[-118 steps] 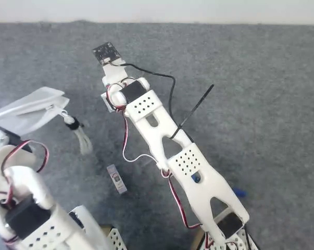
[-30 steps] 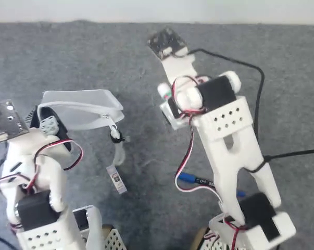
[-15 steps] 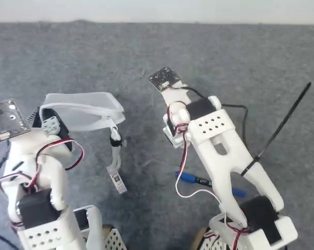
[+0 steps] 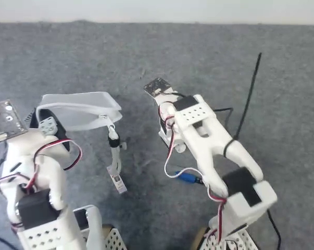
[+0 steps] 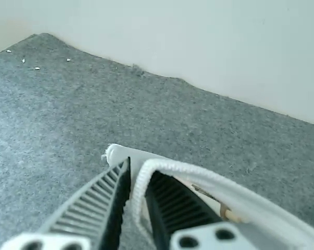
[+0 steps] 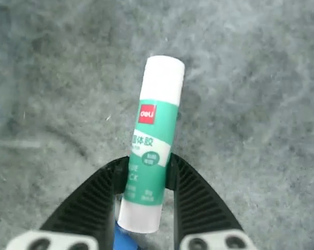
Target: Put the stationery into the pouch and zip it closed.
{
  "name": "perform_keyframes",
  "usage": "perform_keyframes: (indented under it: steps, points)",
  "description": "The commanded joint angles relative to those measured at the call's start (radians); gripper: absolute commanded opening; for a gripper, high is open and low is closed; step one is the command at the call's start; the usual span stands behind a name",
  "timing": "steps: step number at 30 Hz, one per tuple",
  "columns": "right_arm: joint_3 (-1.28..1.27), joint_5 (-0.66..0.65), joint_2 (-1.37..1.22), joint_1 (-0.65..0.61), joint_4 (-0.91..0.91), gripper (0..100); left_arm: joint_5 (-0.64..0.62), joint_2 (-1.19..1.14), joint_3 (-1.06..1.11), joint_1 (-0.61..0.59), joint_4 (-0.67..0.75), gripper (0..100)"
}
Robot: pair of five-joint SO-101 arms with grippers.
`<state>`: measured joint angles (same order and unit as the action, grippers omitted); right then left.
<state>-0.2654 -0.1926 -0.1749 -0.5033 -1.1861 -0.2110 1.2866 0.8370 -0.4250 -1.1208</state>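
1. We see the left end effector (image 5: 135,170) pressed together on the white rim of the pouch (image 4: 78,110), one ribbed finger on either side of the edge.
2. The pouch is translucent and held up off the grey-covered counter (image 4: 261,78). In the high view its mouth gapes in a wide loop.
3. A zipper pull (image 4: 114,141) with a pale strap hangs from the pouch's corner and trails down to the counter.
4. A small rectangular piece (image 4: 116,180) lies on the counter just past the end of that strap, so it is near the pouch but not touching it.
5. The right end effector (image 6: 148,164) pinches a glue stick (image 6: 155,120) around its lower body. The white cap end juts out beyond the fingertips.
6. In the high view we find this end effector beside the pouch, on its zipper side and apart from it, under the right arm's wrist. We cannot tell whether the glue stick touches the counter.
7. A blue pen (image 4: 190,177) lies on the counter farther from the pouch than the glue stick, partly hidden under the right arm.
8. Beyond the pouch, the counter ends at a pale wall (image 5: 209,41).
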Motion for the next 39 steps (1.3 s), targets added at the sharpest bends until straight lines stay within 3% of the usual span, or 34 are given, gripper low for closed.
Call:
perform_keyframes:
  steps: [1,4,13,17,39]
  points:
    - [0.115,-0.015,-0.030,-0.010,-0.064,3.8,0.003,0.026,-0.022,-0.003,0.011,1]
    - [0.172,-0.014,-0.056,-0.005,-0.120,9.5,0.003,0.026,-0.022,-0.002,0.009,1]
    - [0.261,-0.014,-0.127,-0.005,-0.117,10.6,0.003,0.026,-0.022,-0.002,0.011,1]
    - [0.292,-0.014,-0.177,-0.015,-0.124,16.9,0.003,0.026,-0.022,-0.002,0.011,1]
    - [0.428,-0.015,-0.328,-0.021,-0.056,16.2,0.003,0.026,-0.022,-0.002,0.009,1]
